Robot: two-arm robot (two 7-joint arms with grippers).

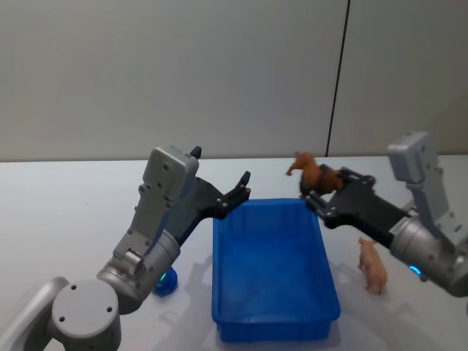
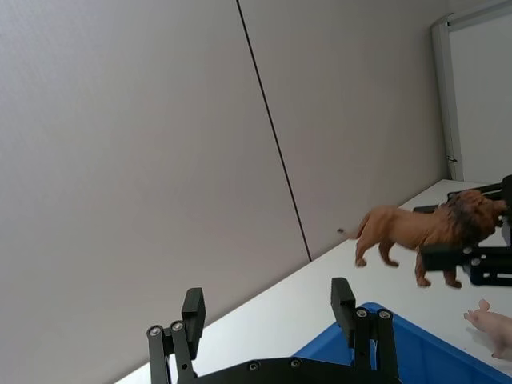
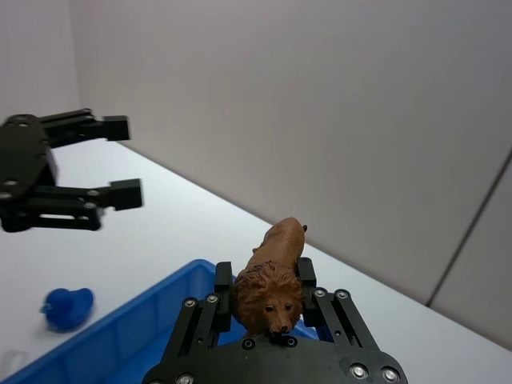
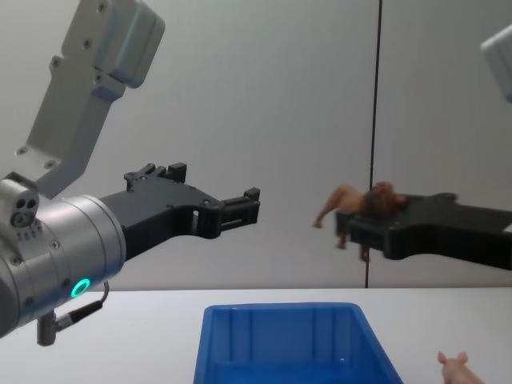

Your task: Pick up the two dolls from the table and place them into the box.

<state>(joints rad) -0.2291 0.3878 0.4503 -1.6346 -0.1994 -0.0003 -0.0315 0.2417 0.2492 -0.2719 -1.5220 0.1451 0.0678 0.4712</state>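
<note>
The right gripper [image 1: 322, 191] pinches a brown toy lion [image 1: 311, 172] around its middle and holds it in the air over the far right corner of the blue bin [image 1: 216, 270]. In the right wrist view the lion [image 3: 268, 280] sits between the two fingers with its maned head facing the camera and its hindquarters pointing away. Its feet hang clear of the bin's rim.

The left gripper [image 1: 219, 167] is raised above the bin's far left corner. Its fingers are spread wide and nothing is between them.

The bin stands near the front edge of the bench [image 1: 66, 205], and its floor looks bare, so no toy appears to be inside yet. A pink pig [image 1: 373, 267] stands upright on the bench just beside the bin's right wall. A small blue toy [image 1: 167, 281], duck-like in shape, lies on the bench near the bin's front left corner, partly hidden by the left arm.

I judge the task to be at an early stage. One toy is lifted and close to a drop, but nothing has been delivered. The lion has yet to be let go over the bin, and one more toy needs picking up and carrying in.
</note>
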